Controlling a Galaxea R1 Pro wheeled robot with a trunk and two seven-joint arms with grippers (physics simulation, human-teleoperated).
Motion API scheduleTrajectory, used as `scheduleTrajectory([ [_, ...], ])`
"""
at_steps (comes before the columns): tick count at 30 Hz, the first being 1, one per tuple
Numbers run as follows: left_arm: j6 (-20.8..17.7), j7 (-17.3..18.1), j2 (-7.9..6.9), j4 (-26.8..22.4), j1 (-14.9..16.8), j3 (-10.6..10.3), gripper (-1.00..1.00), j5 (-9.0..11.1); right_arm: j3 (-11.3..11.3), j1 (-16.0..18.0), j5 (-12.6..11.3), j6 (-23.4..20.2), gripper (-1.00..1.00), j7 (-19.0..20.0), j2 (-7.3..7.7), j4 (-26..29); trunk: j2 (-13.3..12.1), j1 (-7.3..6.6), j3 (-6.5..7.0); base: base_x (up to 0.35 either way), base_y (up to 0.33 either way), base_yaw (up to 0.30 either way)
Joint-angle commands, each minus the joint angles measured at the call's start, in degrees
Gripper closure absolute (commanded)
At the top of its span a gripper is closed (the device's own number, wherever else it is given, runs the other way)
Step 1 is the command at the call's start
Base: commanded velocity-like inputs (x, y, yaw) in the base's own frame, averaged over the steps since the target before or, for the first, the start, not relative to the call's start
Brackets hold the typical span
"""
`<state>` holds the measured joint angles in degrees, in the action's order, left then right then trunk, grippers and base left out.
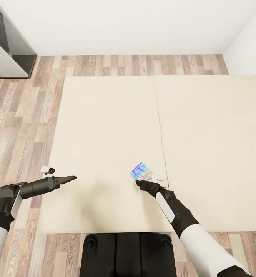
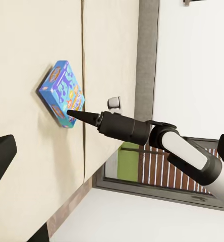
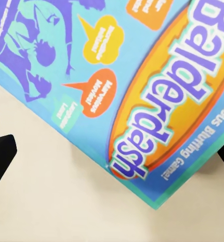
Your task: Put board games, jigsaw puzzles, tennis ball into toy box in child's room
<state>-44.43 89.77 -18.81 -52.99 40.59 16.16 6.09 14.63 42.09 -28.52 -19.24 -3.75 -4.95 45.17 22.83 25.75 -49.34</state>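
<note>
A blue board game (image 1: 141,171) with cartoon print lies flat on the beige mattress of the bed (image 1: 105,123), close to its middle seam. My right gripper (image 1: 140,183) is open at the box's near edge, low over the mattress. In the right wrist view the box lid (image 3: 142,75) reads "Balderdash", and the fingers (image 3: 1,156) stand wide apart at the sides. The left wrist view shows the same box (image 2: 62,93) with the right gripper (image 2: 71,114) tip against its edge. My left gripper (image 1: 72,178) hovers open over the mattress, well to the left of the box, holding nothing.
Wood-plank floor (image 1: 20,123) runs along the left and far sides of the bed. A dark-grey shelf unit (image 1: 9,50) stands at the far left against the white wall (image 1: 124,23). My own dark base (image 1: 128,254) sits at the bed's near edge.
</note>
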Motion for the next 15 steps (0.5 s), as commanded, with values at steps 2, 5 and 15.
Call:
scheduleTrajectory([
  [2,-0.6,0.23,-0.01,-0.01,0.01,0.0,-1.0,-0.03,0.11,0.03,-0.48,-0.31,-1.0,-0.56,0.03,0.09,0.09,0.03,-0.06,0.0,0.0,0.0],
  [5,-0.58,0.23,0.0,-0.01,0.01,-0.02,-1.0,-0.09,0.03,0.08,-0.05,-0.71,-1.0,-0.79,0.01,0.09,0.09,0.03,-0.06,0.0,0.0,0.0],
  [15,-0.57,0.23,0.0,-0.01,0.01,-0.07,-1.0,-0.1,-0.12,0.1,0.64,-8.37,-1.0,-2.14,-0.04,3.57,0.09,0.03,-0.06,0.0,0.0,0.0],
])
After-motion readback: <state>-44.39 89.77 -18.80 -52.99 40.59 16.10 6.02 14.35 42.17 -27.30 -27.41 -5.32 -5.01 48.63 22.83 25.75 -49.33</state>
